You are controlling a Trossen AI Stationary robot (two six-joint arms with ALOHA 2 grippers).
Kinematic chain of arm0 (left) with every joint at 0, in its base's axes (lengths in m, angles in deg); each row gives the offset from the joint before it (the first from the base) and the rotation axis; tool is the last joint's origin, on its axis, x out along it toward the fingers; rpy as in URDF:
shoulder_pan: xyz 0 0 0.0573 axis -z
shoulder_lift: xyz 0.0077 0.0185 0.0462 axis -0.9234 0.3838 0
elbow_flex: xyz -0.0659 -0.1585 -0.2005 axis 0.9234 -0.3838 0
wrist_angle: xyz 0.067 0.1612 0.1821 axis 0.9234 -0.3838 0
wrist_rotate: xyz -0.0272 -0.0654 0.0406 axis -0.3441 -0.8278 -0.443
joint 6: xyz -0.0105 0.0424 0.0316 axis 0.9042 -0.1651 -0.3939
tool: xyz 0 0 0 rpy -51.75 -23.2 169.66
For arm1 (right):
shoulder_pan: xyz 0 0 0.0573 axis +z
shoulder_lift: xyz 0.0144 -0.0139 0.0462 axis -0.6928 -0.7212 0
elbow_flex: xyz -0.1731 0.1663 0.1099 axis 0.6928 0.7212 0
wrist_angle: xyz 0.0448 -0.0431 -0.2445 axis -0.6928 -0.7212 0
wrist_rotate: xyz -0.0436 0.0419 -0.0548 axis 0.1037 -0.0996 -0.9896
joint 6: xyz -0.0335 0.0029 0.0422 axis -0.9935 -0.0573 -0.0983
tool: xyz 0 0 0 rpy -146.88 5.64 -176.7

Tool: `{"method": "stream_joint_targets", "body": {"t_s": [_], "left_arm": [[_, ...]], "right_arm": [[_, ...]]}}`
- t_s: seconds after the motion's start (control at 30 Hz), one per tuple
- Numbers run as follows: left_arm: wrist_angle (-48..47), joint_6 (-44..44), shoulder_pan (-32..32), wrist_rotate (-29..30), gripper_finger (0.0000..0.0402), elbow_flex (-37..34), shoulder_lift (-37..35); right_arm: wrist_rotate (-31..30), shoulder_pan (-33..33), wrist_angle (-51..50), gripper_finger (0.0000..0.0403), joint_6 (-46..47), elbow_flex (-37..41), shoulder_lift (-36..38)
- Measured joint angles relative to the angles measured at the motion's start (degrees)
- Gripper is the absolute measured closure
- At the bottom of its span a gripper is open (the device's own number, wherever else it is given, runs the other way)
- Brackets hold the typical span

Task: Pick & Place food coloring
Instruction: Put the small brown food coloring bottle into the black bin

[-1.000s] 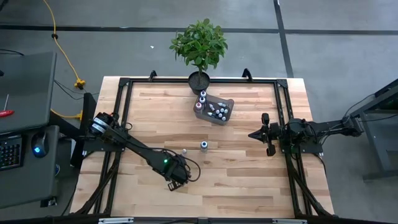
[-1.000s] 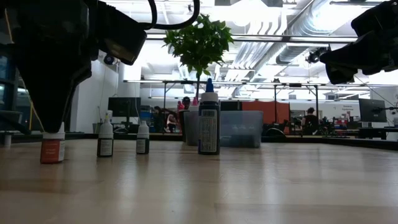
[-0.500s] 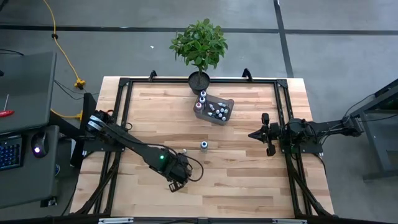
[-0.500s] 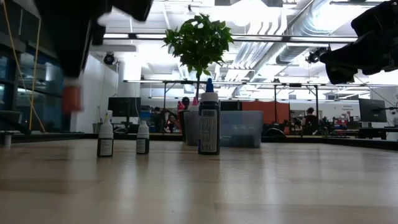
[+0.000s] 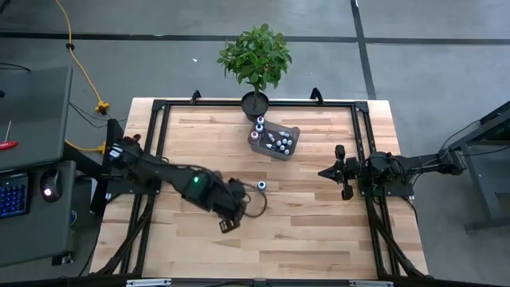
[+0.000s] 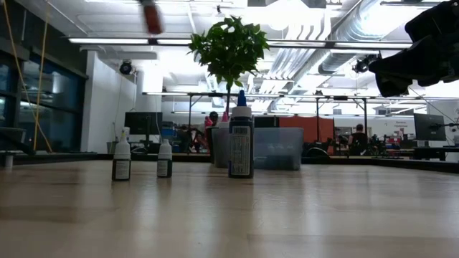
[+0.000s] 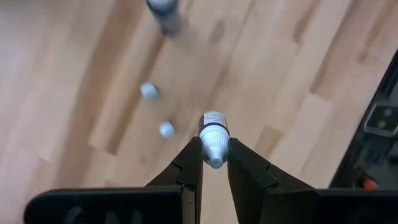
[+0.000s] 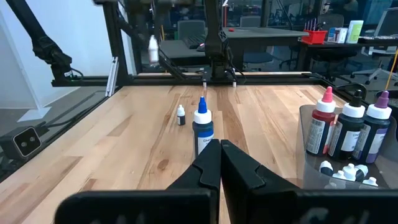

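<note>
My left gripper [image 5: 229, 224] is above the table's near middle, shut on one tiny food coloring bottle [image 7: 214, 134] with a whitish cap. In the low view that bottle shows as a red blur [image 6: 152, 14] high above the table. Two more tiny bottles [image 6: 121, 159] [image 6: 165, 159] and a taller blue-capped bottle [image 6: 241, 140] stand on their bases on the wood. Several others sit in the clear bin [image 5: 276, 140] near the far edge. My right gripper [image 5: 322, 171] waits shut at the table's right side, above the table. My left gripper pinches the bottle's whitish cap end [image 7: 214, 151] between its two fingers [image 7: 191, 165], coming from above and pointing down. The bottle is lifted clear of the table, and the rest of it reaches below the fingertips.
A potted plant [image 5: 255, 60] stands at the far edge beside the bin. A black frame [image 5: 159, 127] runs along the table's sides. Bare wood lies between the standing bottles and the near edge. People and desks show in the room behind.
My left gripper has risen from the table with the bottle and shifted a little toward the far and right edges. The bottle stood on the wood a second ago and is now lifted clear, high above it. The other bottles have stayed put.
</note>
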Motion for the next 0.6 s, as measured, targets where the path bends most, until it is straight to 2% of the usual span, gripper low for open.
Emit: {"method": "stream_joint_targets", "body": {"t_s": [0.27, 0.6], "left_arm": [[-0.8, -9.7, -6.5, 1.8, 0.0353, 6.4, 0.0], [-0.4, -25.7, -12.7, 7.7, 0.0353, 7.9, 0.0]], "right_arm": [[0.0, 0.0, 0.0, 0.0400, 0.0, 0.0, 0.0], [0.0, 0.0, 0.0, 0.0400, 0.0, 0.0, 0.0]]}}
